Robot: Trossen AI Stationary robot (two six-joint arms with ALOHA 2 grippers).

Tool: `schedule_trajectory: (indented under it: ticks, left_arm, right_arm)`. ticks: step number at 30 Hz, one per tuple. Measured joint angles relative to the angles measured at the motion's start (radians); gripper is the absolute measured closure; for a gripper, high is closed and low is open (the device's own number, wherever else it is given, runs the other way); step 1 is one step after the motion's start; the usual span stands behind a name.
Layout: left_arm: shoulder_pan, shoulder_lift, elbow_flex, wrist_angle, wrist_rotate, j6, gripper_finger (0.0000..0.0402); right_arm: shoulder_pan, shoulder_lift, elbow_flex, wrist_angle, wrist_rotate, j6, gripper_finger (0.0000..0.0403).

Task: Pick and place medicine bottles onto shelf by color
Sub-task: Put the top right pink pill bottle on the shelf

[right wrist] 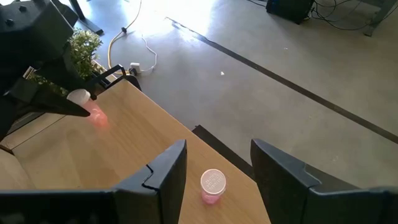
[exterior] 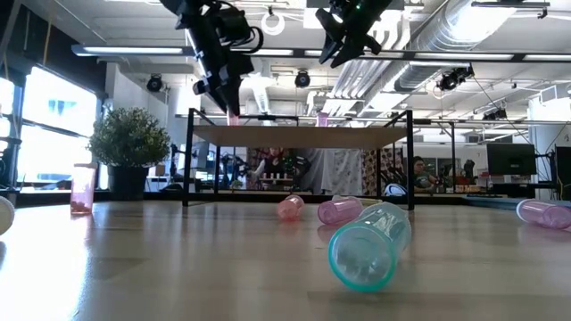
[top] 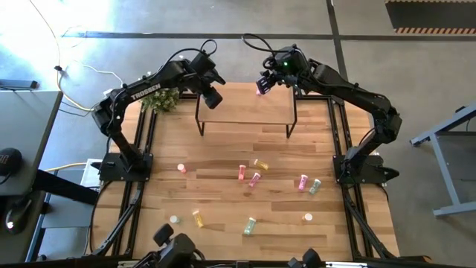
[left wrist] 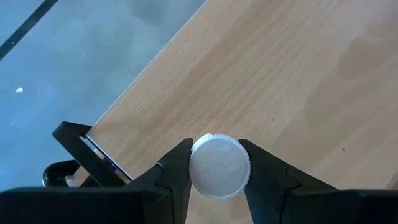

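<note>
Bottle (left wrist: 219,166) is being pinched by left tool (left wrist: 214,169) over shelf (top: 245,112) for placement; right tool (right wrist: 217,171) is being held spread above pink bottle (right wrist: 212,186).

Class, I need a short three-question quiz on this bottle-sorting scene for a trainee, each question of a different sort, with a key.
1. True or false: the left gripper holds a white-capped bottle over the shelf.
2. The pink bottle under the right gripper stands: A) upright on the shelf B) on its side C) on the floor.
3. Fill in: the teal bottle nearest the low camera lies on its ____.

Key: 1 true; 2 A; 3 side.
</note>
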Motion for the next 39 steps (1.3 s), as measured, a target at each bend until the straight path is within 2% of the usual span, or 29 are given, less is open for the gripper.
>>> schedule_trajectory:
  ticks: [6,32,39]
  left_arm:
    - [0.011,0.014,0.0,0.01,-0.028,0.008,0.0289]
    - [0.019,0.027,0.0,0.04,-0.036,0.0,0.0288]
    - [0.019,0.027,0.0,0.046,-0.053,0.016,0.0267]
  right_arm:
    - [0.0,0.0,0.0,0.0,0.0,0.0,0.0233]
    - [0.0,0.0,0.0,0.0,0.0,-0.019,0.0233]
    - [0.0,0.0,0.0,0.0,0.0,-0.019,0.0233]
